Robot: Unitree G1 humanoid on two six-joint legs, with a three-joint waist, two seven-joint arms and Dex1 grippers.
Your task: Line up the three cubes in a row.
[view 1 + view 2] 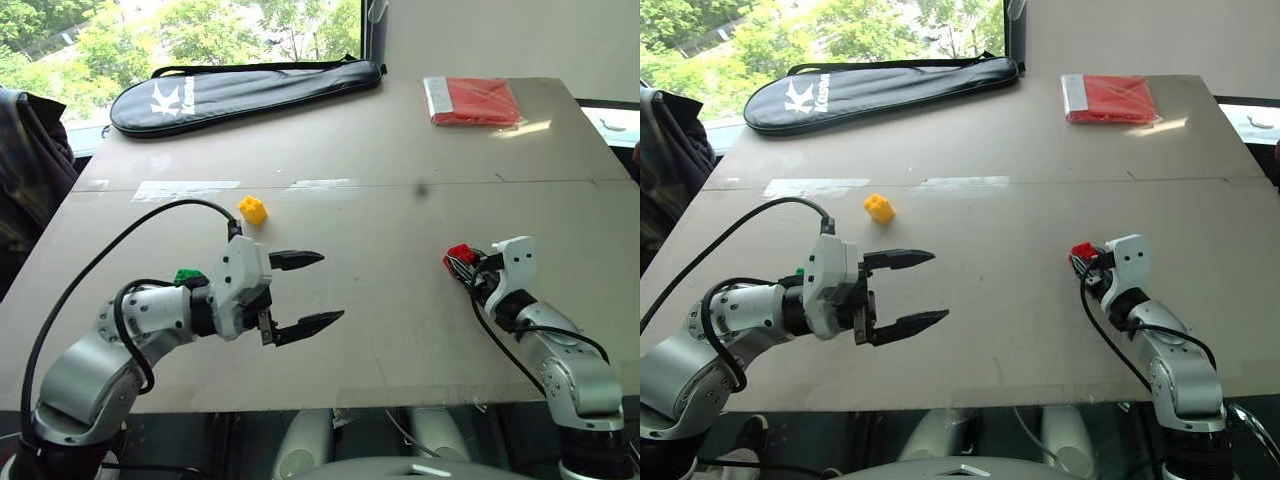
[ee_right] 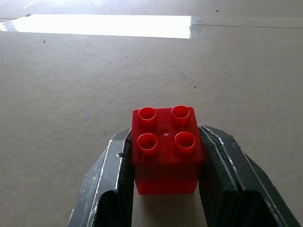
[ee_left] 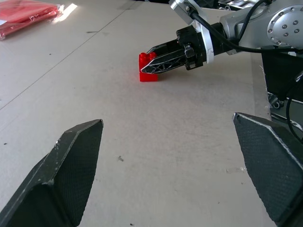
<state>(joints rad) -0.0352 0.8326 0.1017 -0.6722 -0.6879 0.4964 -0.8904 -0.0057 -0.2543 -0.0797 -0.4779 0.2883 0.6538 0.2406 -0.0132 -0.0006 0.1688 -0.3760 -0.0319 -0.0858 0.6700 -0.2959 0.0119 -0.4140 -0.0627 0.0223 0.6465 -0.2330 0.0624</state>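
Note:
A red cube [image 2: 165, 151] with four studs sits between the fingers of my right gripper [image 2: 164, 136], which is shut on its two sides. It rests on the table [image 1: 400, 330] at the right, and the left wrist view also shows this red cube [image 3: 147, 75]. The yellow cube [image 1: 252, 209] lies alone left of centre, farther back. A green cube [image 1: 188, 276] peeks out from behind my left wrist, mostly hidden. My left gripper [image 1: 330, 288] hovers open over bare table, pointing right toward the red cube, with nothing between its fingers.
A black racket bag [image 1: 240, 90] lies along the far left edge. A flat red packet [image 1: 475, 100] lies at the far right. A dark garment [image 1: 30, 170] hangs beyond the left edge. Pale tape strips [image 1: 185, 189] cross the seam.

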